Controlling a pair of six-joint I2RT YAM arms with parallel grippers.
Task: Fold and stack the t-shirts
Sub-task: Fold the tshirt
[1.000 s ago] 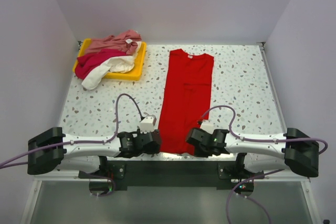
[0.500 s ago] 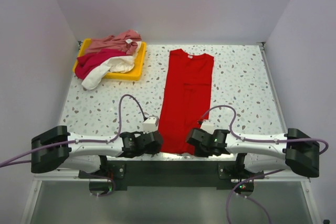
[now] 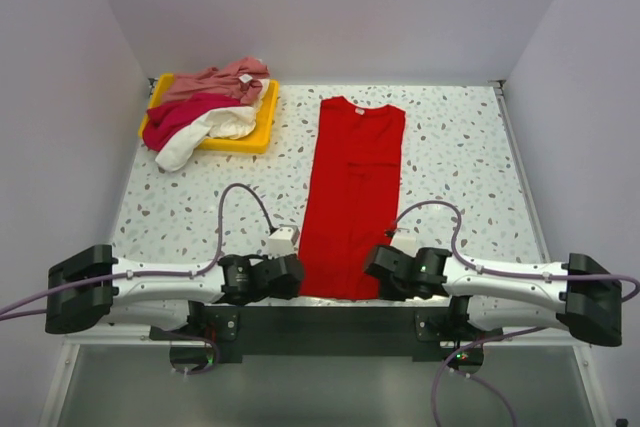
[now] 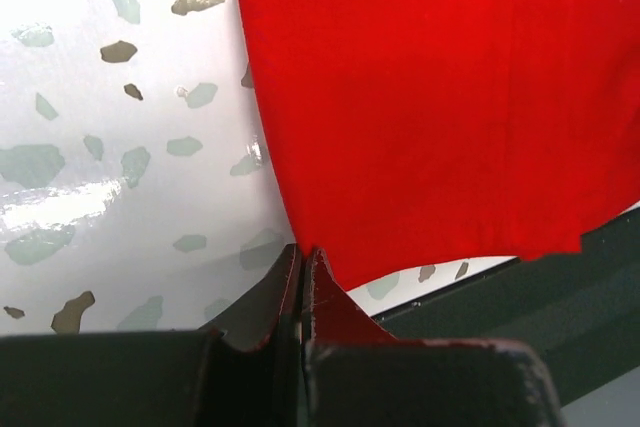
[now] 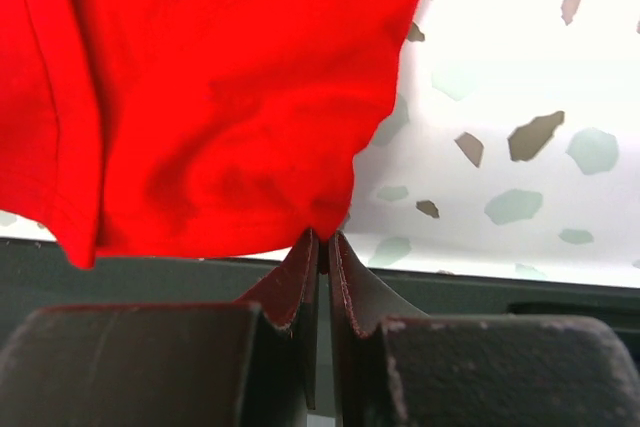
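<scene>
Red shirt [image 3: 352, 197] is laid out flat in the middle of the table [image 3: 470, 167], folded into a long narrow strip. The collar is at the far end and the hem is right at the near edge.

Both arms are low at that hem, one on each corner. The left gripper [image 4: 302, 259] has its jaws pressed tight together, with the near left corner of the red shirt nipped at the tips. The right gripper [image 5: 322, 242] is doing the same on the near right corner: jaws almost touching, a little peak of red cloth caught between them.

The others are bunched up far left on the yellow tray [image 3: 262, 127]. The pink shirt [image 3: 215, 82] is on top at the back, the crimson shirt [image 3: 180, 117] is below it, and the cream shirt [image 3: 205, 132] spills over the tray's front edge onto the table. That pile sits well apart from the red shirt.
</scene>
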